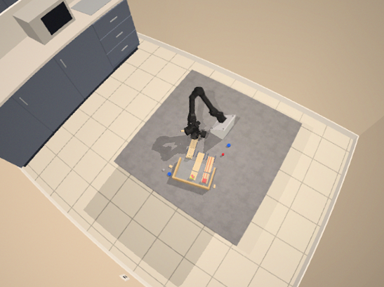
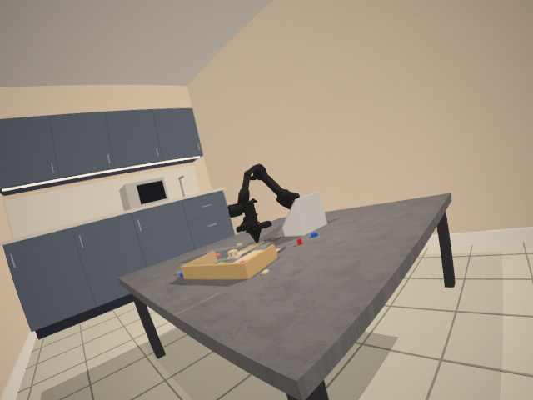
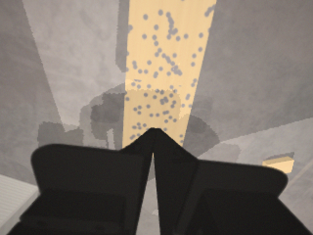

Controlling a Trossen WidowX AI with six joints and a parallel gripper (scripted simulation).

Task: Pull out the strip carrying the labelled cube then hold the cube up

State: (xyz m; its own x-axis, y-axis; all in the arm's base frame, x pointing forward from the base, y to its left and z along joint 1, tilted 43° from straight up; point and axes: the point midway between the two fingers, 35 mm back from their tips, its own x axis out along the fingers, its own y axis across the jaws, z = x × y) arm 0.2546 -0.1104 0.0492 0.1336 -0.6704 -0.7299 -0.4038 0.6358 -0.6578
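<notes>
My gripper [image 1: 194, 138] [image 2: 256, 239] [image 3: 155, 132] is shut, its tips pointing down onto the near end of a tan strip with grey dots [image 1: 190, 150] [image 3: 163, 59]. This strip lies on the table top and runs from the fingertips towards the open side of the wooden tray [image 1: 176, 176] [image 2: 223, 271]. A plain tan strip [image 1: 198, 162] and a red-striped strip [image 1: 208, 164] lie inside the tray. A yellow-green cube [image 1: 191, 175] and a red cube [image 1: 204, 180] sit at the tray's far end. A pale cube [image 2: 232, 252] shows in the tray in the exterior view. I cannot read any label.
The arm's white base block [image 1: 224, 126] [image 2: 306, 215] stands behind the gripper. Small loose blocks lie around the tray: blue [image 1: 228, 145] [image 2: 314, 234], red [image 1: 222, 154] [image 2: 299, 241], another blue [image 1: 169, 174] and a tan one [image 1: 214, 186] [image 3: 279, 163].
</notes>
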